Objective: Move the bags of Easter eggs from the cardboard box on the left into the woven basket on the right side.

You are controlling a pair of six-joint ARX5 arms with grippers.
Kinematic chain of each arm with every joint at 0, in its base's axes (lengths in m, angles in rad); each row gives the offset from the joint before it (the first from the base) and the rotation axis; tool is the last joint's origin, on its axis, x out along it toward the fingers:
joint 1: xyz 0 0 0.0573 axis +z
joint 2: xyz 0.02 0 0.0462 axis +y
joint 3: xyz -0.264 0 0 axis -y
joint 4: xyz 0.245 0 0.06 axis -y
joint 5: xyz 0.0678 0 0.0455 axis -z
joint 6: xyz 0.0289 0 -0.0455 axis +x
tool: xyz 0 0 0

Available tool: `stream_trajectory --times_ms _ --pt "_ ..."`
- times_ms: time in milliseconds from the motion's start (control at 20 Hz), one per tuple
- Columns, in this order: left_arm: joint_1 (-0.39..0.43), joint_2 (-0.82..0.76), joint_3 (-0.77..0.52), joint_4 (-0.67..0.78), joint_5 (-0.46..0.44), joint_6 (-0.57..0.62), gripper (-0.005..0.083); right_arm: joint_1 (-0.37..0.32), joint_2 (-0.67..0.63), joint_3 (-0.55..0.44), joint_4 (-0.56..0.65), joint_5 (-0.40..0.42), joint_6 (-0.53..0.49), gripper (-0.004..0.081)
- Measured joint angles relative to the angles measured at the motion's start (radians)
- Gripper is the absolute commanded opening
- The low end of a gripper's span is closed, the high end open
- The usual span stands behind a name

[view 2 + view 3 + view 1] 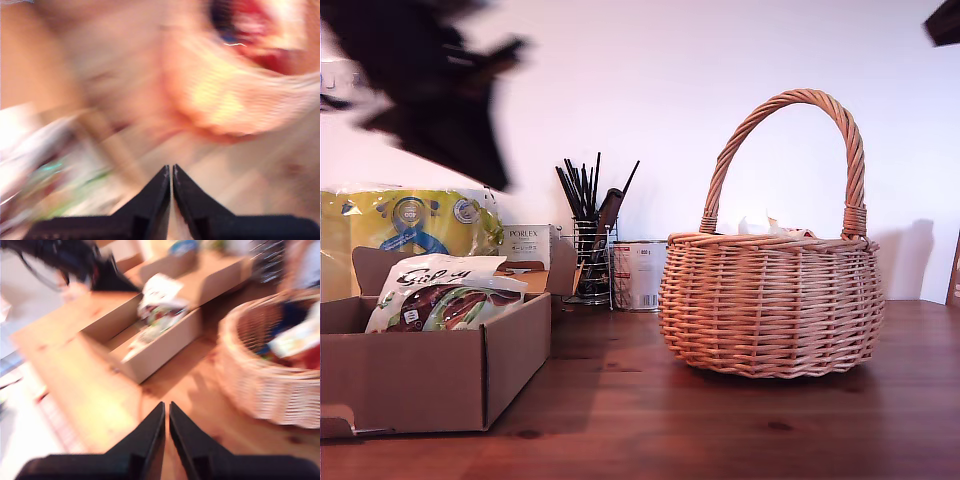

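Cardboard box (pixel 430 375), beside woven basket (pixel 770 305): white-and-green bags (pixel 445 295) remaining. My first gripper (pixel 171 172) and my second gripper (pixel 166 410): closed, empty. Next: collect one bag.

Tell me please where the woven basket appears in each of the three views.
Exterior view: the woven basket stands at the view's right, on the table.
First wrist view: a blurred pale wicker curve, likely it.
Second wrist view: its rim, beside the cardboard box.
Shared landmark: the box.

Black tapered pincer (pixel 167 409) fingers.
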Motion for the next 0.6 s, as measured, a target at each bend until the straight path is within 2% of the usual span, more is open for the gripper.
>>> stream_trajectory --times_ms 200,300,450,600 --pt "0.082 -0.069 -0.023 -0.054 0.002 0.153 -0.0020 0.047 0.034 0.000 0.008 -0.011 0.020 -0.0012" --pt "0.099 -0.069 -0.023 -0.060 0.002 0.171 -0.0021 0.052 0.037 0.000 0.021 -0.016 0.078 -0.0012" --pt "0.103 -0.069 -0.023 -0.068 0.002 0.174 -0.0020 0.052 0.039 0.000 0.025 -0.014 0.102 -0.0013" --pt "0.102 -0.069 -0.023 -0.068 0.002 0.185 -0.0020 0.078 0.040 0.000 0.057 0.060 0.085 -0.0012"
